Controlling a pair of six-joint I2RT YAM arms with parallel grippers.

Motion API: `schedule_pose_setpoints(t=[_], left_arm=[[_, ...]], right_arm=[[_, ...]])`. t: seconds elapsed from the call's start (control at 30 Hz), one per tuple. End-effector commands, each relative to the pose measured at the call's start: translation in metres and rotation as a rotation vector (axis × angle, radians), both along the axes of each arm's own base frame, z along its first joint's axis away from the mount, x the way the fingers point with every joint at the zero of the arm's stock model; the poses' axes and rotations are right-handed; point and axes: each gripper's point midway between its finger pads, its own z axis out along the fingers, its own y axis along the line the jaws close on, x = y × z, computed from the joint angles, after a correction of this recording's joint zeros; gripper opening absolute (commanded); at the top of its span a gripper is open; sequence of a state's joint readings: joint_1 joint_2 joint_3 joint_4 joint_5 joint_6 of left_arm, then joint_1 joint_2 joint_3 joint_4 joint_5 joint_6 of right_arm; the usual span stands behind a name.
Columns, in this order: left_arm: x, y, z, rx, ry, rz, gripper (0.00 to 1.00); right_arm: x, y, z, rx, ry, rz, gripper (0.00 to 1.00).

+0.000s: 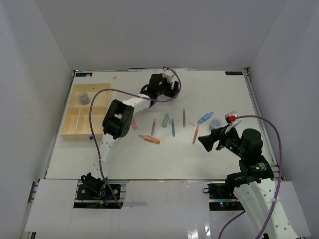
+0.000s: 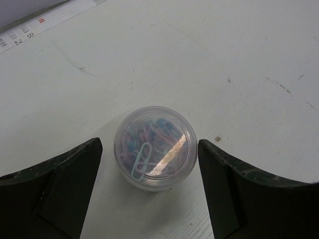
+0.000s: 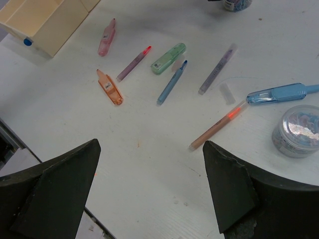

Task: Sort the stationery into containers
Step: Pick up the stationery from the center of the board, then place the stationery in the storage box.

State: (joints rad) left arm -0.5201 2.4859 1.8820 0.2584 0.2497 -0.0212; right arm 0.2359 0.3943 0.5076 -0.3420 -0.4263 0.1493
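The left claw (image 1: 172, 85) is hanging over the middle of the desk's far edge, its jaws standing wide apart. A clear round pot of paper clips (image 2: 154, 154) is sitting upright on the desk between its fingers (image 2: 60, 194). A thin strip of desk is showing beside one finger. Whether the other finger is touching the pot, I cannot tell.

The right claw (image 1: 206, 141) is hovering over the right half of the desk, jaws likewise apart and gripping nothing. Ahead of it, the pens are lying scattered about the desk's middle: pink pen (image 3: 106, 38), orange pen (image 3: 110, 87), green pen (image 3: 168, 59) and slim blue pen (image 3: 172, 82). A second pot (image 3: 299, 130) is standing toward the right edge, just beside a broad blue marker (image 3: 276, 93).

The tray (image 1: 70, 130) is lying along the left edge, toward the far left corner, with a third pot (image 1: 83, 97) sitting in its far compartment.
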Motion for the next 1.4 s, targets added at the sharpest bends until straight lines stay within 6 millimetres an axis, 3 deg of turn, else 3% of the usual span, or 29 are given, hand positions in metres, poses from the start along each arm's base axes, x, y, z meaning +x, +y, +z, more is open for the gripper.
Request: schedule_pose_setpoints(t=[0.0,0.3,0.4,0.5,0.53,0.57,0.6,0.63,0.67,0.73,0.77,0.8,0.83,0.87,0.9,0.93,0.97,1.0,1.03,1.07,1.13,1.23,1.3,1.33,1.37], left_arm=[[0.001,-0.007,0.027,-0.034,-0.050,-0.023,0.88],[-0.004,-0.003,0.030,-0.045,-0.067,-0.018,0.60],[-0.008,0.005,0.035,-0.051,-0.074,0.016,0.55],[-0.009,0.019,0.065,-0.070,-0.122,0.080,0.54],[-0.012,0.033,0.056,-0.051,-0.108,0.136,0.54],[-0.012,0.042,0.085,-0.079,-0.157,0.165,0.56],[-0.014,0.050,0.094,-0.089,-0.165,0.197,0.56],[-0.015,0.068,0.088,-0.076,-0.153,0.256,0.57],[-0.017,0.081,0.115,-0.096,-0.179,0.296,0.57],[-0.015,0.117,0.124,-0.100,-0.166,0.408,0.57],[-0.020,0.132,0.147,-0.116,-0.183,0.447,0.59],[-0.022,0.147,0.154,-0.120,-0.185,0.491,0.60],[-0.025,0.176,0.145,-0.108,-0.163,0.573,0.60],[-0.028,0.193,0.150,-0.113,-0.163,0.611,0.60],[-0.035,0.210,0.170,-0.139,-0.182,0.648,0.60],[-0.034,0.242,0.172,-0.162,-0.167,0.728,0.60],[-0.041,0.261,0.161,-0.152,-0.128,0.772,0.60],[-0.046,0.280,0.172,-0.173,-0.133,0.815,0.60],[-0.047,0.311,0.171,-0.182,-0.121,0.888,0.60],[-0.053,0.330,0.161,-0.189,-0.091,0.947,0.60],[-0.060,0.369,0.163,-0.201,-0.099,1.036,0.60],[-0.064,0.408,0.149,-0.210,-0.068,1.122,0.60],[-0.063,0.418,0.140,-0.221,-0.038,1.147,0.60],[-0.064,0.438,0.135,-0.225,-0.031,1.184,0.60],[-0.061,0.441,0.126,-0.224,-0.015,1.186,0.60]], right_arm=[[-0.001,0.003,0.002,0.005,-0.020,0.024,0.90],[-0.001,0.004,0.002,0.005,-0.020,0.026,0.90],[-0.001,0.004,0.002,0.006,-0.021,0.027,0.90],[-0.001,0.004,0.004,0.006,-0.027,0.032,0.90],[-0.002,0.005,0.004,0.008,-0.029,0.033,0.90],[-0.002,0.006,0.005,0.009,-0.033,0.041,0.90],[-0.002,0.006,0.005,0.011,-0.032,0.041,0.90],[-0.003,0.006,0.005,0.011,-0.032,0.042,0.90],[-0.004,0.006,0.006,0.010,-0.034,0.044,0.90],[-0.004,0.005,0.007,0.011,-0.039,0.043,0.90],[-0.004,0.005,0.007,0.009,-0.039,0.037,0.90],[-0.003,0.004,0.006,0.010,-0.037,0.030,0.90],[-0.003,0.004,0.005,0.010,-0.033,0.030,0.90],[-0.004,0.005,0.006,0.013,-0.036,0.037,0.90],[-0.004,0.005,0.006,0.015,-0.038,0.038,0.90],[-0.004,0.006,0.007,0.017,-0.040,0.044,0.90],[-0.005,0.007,0.008,0.020,-0.043,0.050,0.90],[-0.005,0.007,0.008,0.020,-0.044,0.052,0.90],[-0.005,0.007,0.009,0.022,-0.049,0.053,0.90],[-0.006,0.008,0.010,0.023,-0.053,0.056,0.90],[-0.006,0.007,0.011,0.025,-0.065,0.057,0.90],[-0.007,0.008,0.011,0.029,-0.065,0.062,0.90],[-0.008,0.008,0.012,0.029,-0.071,0.064,0.90],[-0.008,0.008,0.013,0.030,-0.075,0.064,0.90],[-0.008,0.008,0.012,0.030,-0.075,0.062,0.90]])
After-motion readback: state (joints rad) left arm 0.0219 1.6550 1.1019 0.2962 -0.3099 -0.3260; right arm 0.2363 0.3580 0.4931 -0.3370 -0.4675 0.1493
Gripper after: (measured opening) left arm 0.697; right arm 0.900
